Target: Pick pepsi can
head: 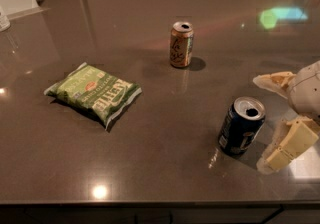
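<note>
**A:** where's the gripper (pixel 264 123) at rn?

**B:** far right edge of the dark countertop (pixel 165 168), fingers (pixel 289 143) spread wide apart, nothing held between them

**A:** and the pepsi can (pixel 241 127)?

**B:** upright just left of the gripper, right at the mouth of the gap. The orange can (pixel 181 44) is further back and left of the gripper, and the green chip bag (pixel 95 93) is way off to its left

Likely kitchen or break room: dark glossy countertop (pixel 165 138), snack bag (pixel 94 93), pepsi can (pixel 241 126), orange can (pixel 181 44); hand (pixel 267 120) at right edge.
</note>
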Controlling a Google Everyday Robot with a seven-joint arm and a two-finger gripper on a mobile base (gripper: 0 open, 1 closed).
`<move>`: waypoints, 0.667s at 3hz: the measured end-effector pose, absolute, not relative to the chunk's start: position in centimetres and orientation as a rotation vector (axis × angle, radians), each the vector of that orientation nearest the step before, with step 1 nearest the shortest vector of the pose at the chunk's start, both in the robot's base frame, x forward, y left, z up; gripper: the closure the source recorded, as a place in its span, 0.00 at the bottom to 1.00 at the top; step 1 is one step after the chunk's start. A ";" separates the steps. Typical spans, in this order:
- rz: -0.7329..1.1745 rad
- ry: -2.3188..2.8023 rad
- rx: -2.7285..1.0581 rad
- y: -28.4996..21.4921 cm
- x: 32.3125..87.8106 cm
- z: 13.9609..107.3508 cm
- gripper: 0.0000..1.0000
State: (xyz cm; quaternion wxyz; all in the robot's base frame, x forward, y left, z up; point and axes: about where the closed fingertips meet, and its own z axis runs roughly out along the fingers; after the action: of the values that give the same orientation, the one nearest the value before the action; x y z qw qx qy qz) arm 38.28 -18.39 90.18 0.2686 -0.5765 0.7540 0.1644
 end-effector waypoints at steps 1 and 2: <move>0.456 2.015 -1.536 -17.6 38.4 89.6 0.15; 0.454 2.015 -1.501 -17.0 38.8 89.4 0.39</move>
State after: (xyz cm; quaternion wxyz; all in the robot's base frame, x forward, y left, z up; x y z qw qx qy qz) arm 38.79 -17.01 89.39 0.2897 -0.5626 0.7554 0.1702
